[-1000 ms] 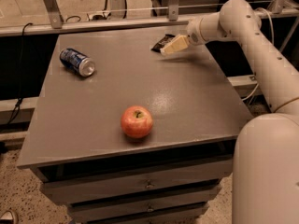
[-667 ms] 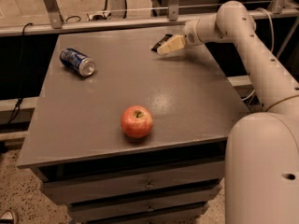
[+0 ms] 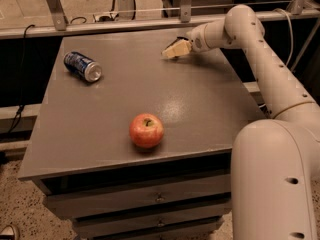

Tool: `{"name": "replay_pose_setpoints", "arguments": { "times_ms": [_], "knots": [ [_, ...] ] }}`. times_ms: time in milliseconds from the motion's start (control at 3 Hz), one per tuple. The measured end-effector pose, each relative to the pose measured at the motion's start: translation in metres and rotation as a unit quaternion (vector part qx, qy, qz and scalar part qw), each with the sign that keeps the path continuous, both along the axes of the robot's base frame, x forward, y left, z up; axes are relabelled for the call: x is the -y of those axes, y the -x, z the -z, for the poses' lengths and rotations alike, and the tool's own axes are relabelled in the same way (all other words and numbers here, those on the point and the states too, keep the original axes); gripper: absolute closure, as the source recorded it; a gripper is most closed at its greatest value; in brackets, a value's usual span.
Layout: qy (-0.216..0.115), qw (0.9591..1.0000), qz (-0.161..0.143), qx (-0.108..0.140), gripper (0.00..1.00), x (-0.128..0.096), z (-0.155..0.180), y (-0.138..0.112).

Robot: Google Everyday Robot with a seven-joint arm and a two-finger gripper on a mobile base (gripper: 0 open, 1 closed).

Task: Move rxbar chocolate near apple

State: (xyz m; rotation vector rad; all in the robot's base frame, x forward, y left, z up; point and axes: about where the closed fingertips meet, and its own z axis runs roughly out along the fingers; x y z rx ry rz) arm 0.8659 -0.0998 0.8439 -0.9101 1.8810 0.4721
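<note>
Red-orange apple [image 3: 146, 130] is sitting stem-up, front-centre; dark rxbar chocolate [image 3: 173, 43] is lying well apart, far back, largely hidden at the gripper [image 3: 172, 51].

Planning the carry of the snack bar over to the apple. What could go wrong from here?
1. The gripper sits near the table's far edge with only a dark sliver of the snack bar showing. The gripper hasn't closed yet, so the bar may slip or get nudged off the back.
2. The apple stands loose near the front edge; a bump on arrival could roll it off.
</note>
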Motion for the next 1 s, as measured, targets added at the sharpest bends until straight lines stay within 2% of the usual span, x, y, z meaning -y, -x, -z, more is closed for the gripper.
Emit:
{"name": "replay_pose_setpoints", "arguments": {
  "times_ms": [667,1000],
  "knots": [
    [0.0,0.9999,-0.012,-0.008,0.64,-0.005,0.001,0.003],
    [0.0,0.9996,-0.028,-0.001,0.87,-0.006,-0.016,0.019]
  ]
}}
